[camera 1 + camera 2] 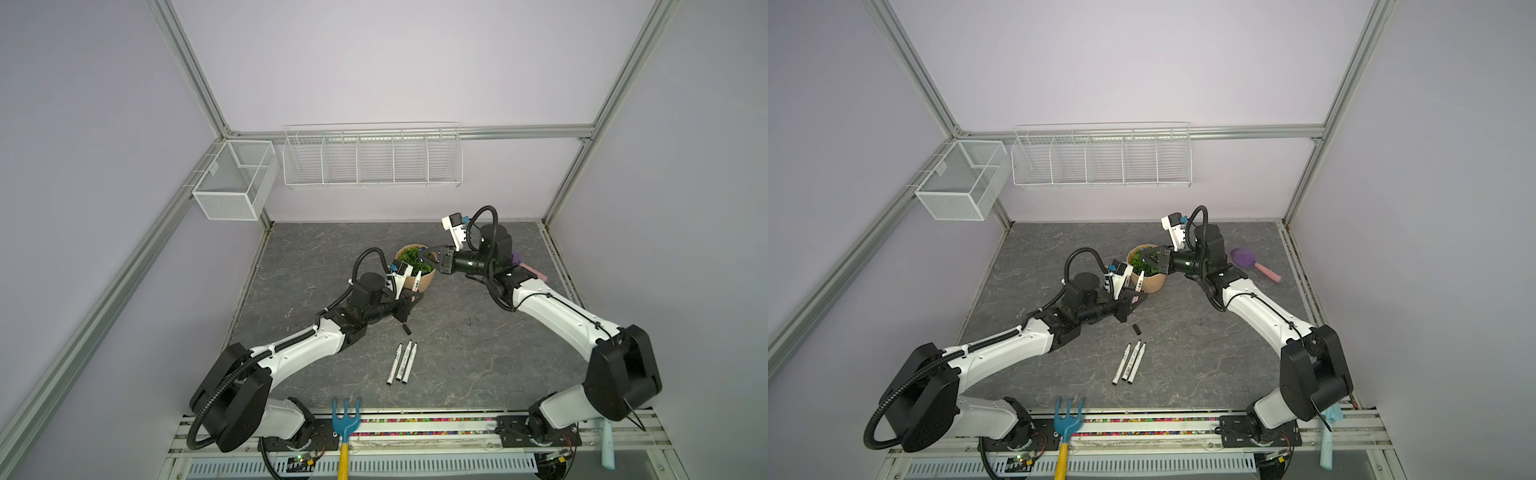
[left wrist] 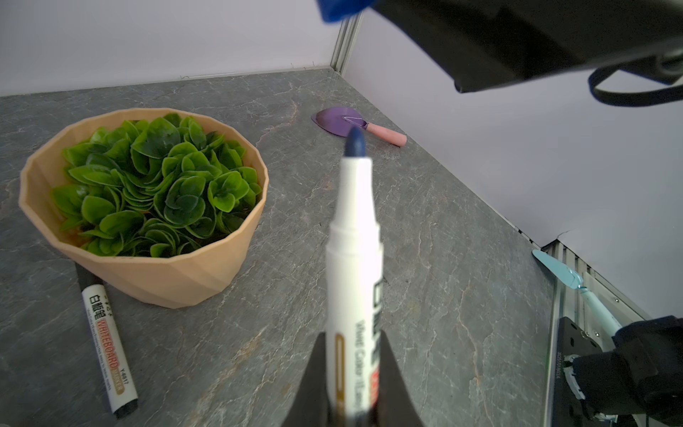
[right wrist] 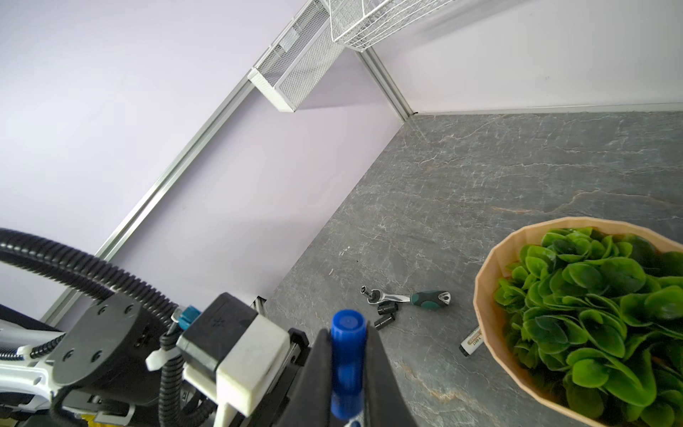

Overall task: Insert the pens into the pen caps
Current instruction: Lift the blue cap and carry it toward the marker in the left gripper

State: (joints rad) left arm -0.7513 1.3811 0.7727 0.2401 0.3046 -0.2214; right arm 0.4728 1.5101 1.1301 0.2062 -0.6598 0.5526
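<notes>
Left end effector (image 2: pixel 353 344): fingers (image 2: pixel 393 373) pinch a white pen (image 2: pixel 354 240) low on the barrel. Its blue tip is bare and points away from the wrist. In both top views this end effector (image 1: pixel 411 301) sits off the table (image 1: pixel 478 353), just in front of the pot (image 1: pixel 428 282).

Right end effector (image 3: pixel 347 344): clamped on the blue cap (image 3: pixel 347 325), closed end facing out. In both top views it (image 1: pixel 428 258) hangs over the pot's rim. Cap and pen tip are apart, so the pen isn't capped yet.

Rest of the task items:
- three pens (image 1: pixel 401 363) lie side by side and close together, mid-table toward the front edge
- one black cap (image 1: pixel 406 329) lies alone between those pens and the left end effector
- another pen (image 2: pixel 107 347) lies flat on the table, its dark end tucked against the pot's base
- two black caps (image 3: pixel 386 316) are bunched just beside a green-handled ratchet wrench (image 3: pixel 406 297), between the pot and the left edge; the left arm hides them in the top views

Other items: the pot holds a green plant (image 2: pixel 159 188) and stands mid-table toward the back edge. A purple trowel (image 1: pixel 1254 264) with a pink handle lies near the right edge. A blue hand rake (image 1: pixel 345 419) lies across the front edge.
</notes>
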